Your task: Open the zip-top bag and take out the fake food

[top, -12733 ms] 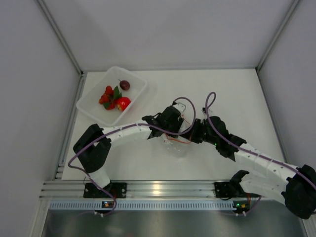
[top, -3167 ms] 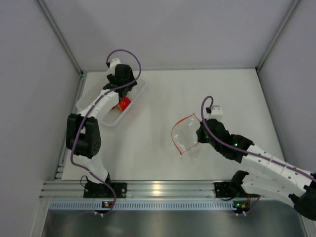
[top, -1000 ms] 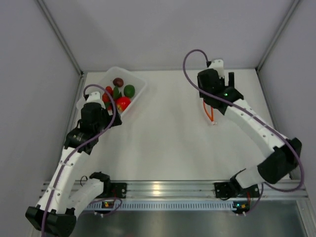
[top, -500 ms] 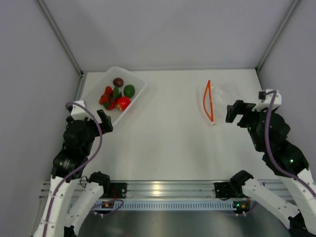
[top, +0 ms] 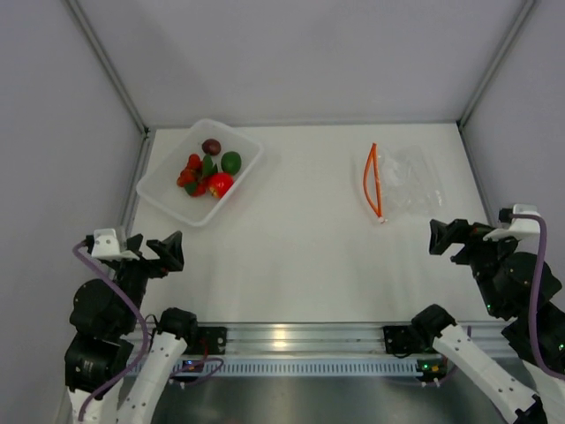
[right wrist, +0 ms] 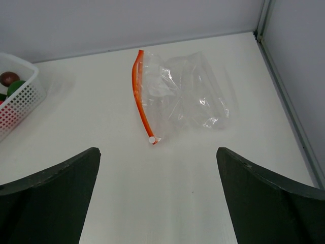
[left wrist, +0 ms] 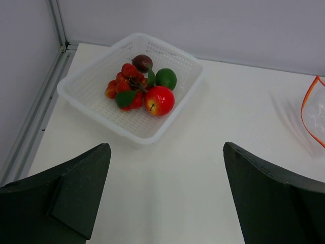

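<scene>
The zip-top bag [top: 404, 179] lies flat and empty at the back right, its orange zip strip [top: 372, 181] on its left edge. It also shows in the right wrist view as the bag [right wrist: 185, 96] and at the right edge of the left wrist view [left wrist: 316, 111]. The fake food [top: 208, 170] sits in a white basket [top: 168, 204]: a red apple [left wrist: 159, 100], a maroon ball [left wrist: 142, 62], a green ball [left wrist: 166, 78] and a red cluster with leaves [left wrist: 124, 87]. My left gripper [top: 157, 245] [left wrist: 166, 150] and right gripper [top: 455, 240] [right wrist: 158, 152] hang open and empty over the near table.
The white perforated basket [left wrist: 136, 124] stands at the back left near the metal rail [left wrist: 35, 127]; its corner [right wrist: 23, 96] shows in the right wrist view. Grey walls close the table on three sides.
Both arms have drawn back to the near edge, well away from the bag and the basket. The bag has moved to the back right, and the food is in the basket.
</scene>
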### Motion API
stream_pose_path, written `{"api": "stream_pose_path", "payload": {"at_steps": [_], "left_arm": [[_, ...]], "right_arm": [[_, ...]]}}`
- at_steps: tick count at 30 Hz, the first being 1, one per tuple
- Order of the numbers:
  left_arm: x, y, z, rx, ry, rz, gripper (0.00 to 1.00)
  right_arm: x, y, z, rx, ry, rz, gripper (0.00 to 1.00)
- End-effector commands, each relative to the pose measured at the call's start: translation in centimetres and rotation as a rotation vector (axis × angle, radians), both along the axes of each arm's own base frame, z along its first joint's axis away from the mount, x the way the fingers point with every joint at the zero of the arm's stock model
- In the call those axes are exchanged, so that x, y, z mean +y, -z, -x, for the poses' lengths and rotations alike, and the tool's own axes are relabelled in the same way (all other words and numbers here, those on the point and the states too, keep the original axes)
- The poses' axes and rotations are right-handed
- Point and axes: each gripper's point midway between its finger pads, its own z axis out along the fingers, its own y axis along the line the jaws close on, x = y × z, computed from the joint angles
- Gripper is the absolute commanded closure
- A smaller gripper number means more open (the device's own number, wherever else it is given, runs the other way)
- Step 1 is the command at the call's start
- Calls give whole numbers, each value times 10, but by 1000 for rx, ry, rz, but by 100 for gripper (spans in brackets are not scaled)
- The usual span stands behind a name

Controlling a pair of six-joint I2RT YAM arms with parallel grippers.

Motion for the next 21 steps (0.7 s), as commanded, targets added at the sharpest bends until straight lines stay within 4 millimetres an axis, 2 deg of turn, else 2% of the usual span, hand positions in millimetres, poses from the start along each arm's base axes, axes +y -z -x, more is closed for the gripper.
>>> {"api": "stream_pose_path", "payload": {"at_steps": [1,6,21], "left_arm": [[5,-6,19,-33,3,-22,2],[8,-11,29,-73,0,-7,2],[5,-9,25,-57,14,-16,2]], "right_arm": [[-5,10,5,10,7,10,1],[-2,14,3,1,2,-5,1],[4,28,-11,56,19,33,0]]}}
